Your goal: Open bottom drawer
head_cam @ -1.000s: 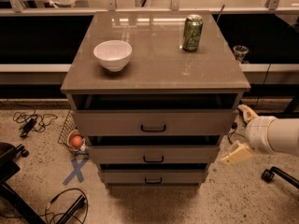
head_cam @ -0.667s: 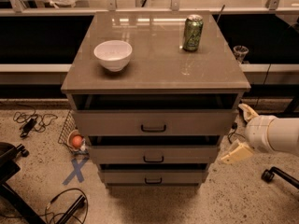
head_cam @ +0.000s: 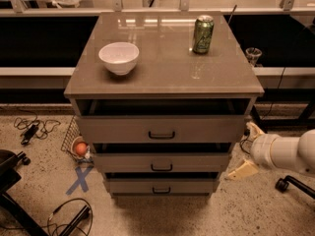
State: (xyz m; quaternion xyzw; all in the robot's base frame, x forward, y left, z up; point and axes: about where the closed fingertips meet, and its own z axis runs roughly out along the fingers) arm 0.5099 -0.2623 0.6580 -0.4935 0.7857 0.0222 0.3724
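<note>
Where the cabinet meets the floor, the bottom drawer runs left to right, its flat grey-taupe front and small black handle facing the camera. Just right, the gripper hovers, fingers spread wide, empty.

White arm, cream-tipped end effector

The arm enters low on the right of the view as a thick, smooth, rounded white tube with a matte shell. It narrows through a short ringed white collar into the end effector, which sits just beside the right flank of the drawer cabinet. Its two fingers are pale cream-yellow and wedge-shaped, tapering to blunt tips and standing spread apart, one above the other. Any cables, screws or markings on the shell are too small to make out.
</note>
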